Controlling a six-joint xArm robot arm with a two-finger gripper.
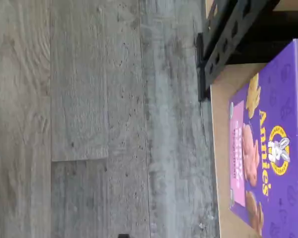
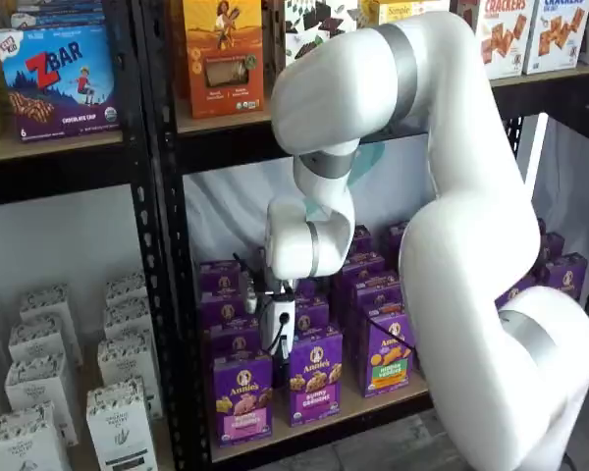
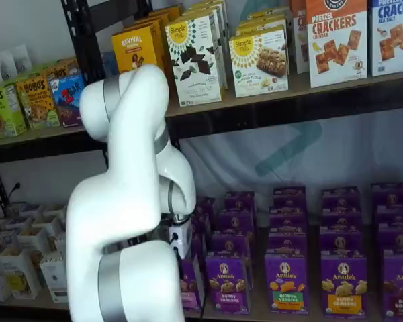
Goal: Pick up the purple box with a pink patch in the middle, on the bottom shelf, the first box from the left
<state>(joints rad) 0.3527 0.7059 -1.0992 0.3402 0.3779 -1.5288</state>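
Observation:
The purple box (image 2: pixel 243 397) with the pink band stands upright at the left end of the front row on the bottom shelf (image 2: pixel 358 410). In a shelf view (image 3: pixel 190 287) my arm partly hides it. The wrist view shows its front (image 1: pixel 273 144) on the tan board (image 1: pixel 221 148) beside a black upright (image 1: pixel 228 39). My gripper (image 2: pixel 283 345) hangs in front of and to the right of this box, over the floor. Only its white body and dark finger tips show in both shelf views (image 3: pixel 177 253), with no plain gap.
Next to the pink-band box stand a purple-band carton (image 2: pixel 315 378) and a green-band carton (image 2: pixel 386 358), with more rows behind. A black perforated upright (image 2: pixel 172 294) is just left of the box. White cartons (image 2: pixel 118 392) fill the left bay. Grey plank floor (image 1: pixel 89 119) lies below.

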